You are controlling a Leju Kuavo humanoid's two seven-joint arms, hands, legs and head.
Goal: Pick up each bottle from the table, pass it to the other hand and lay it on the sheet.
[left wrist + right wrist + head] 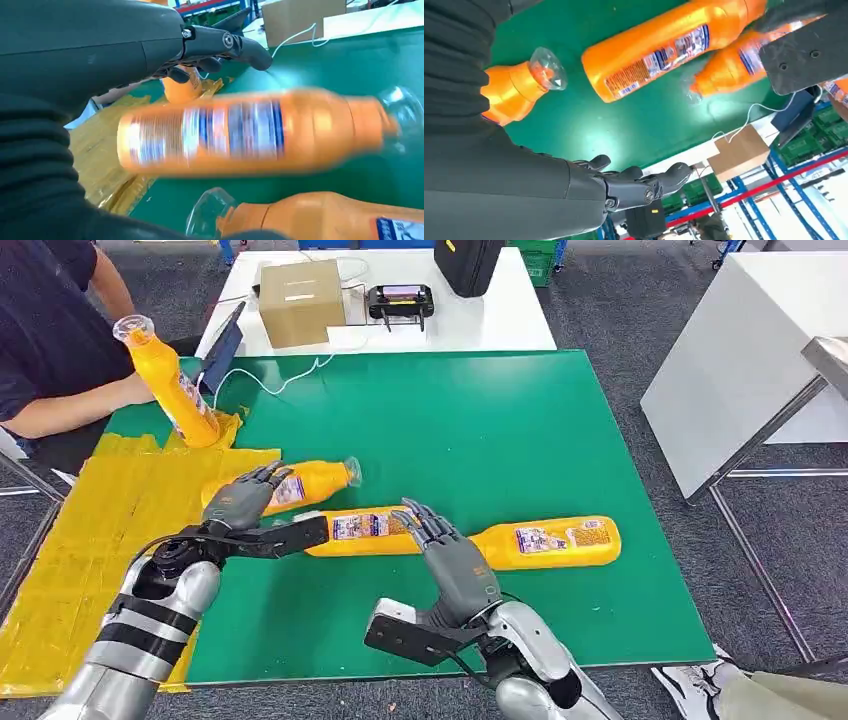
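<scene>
While the left hand (248, 498) is spread over the near-left bottle (318, 481), its fingers are seen extended above the label end rather than wrapped round it, and whether any finger touches the bottle cannot be told; nothing is held by it. That bottle lies on the green mat (500, 420) with its base end over the yellow sheet (90, 540), its long axis running roughly left to right with the clear cap pointing away from the sheet, so it is judged the nearest one for the left hand and a grasp across its body is called for. The right hand (450, 550) is held open and empty, fingers apart, over the middle bottle (360, 528), whose cap end lies under the left forearm; just beyond the right hand a third bottle (550, 542) lies in line with it, cap toward the hand. Since the two nearer bottles lie close together, one could be nudged while the other is grasped. A fourth bottle (172, 385) is stood tilted on the far edge of the sheet, near a person's arm (70, 405) which is judged to be in the way of placement there. Beyond the mat a cardboard box (300, 302) and a controller (400, 300) are set on a white table (500, 320)
</scene>
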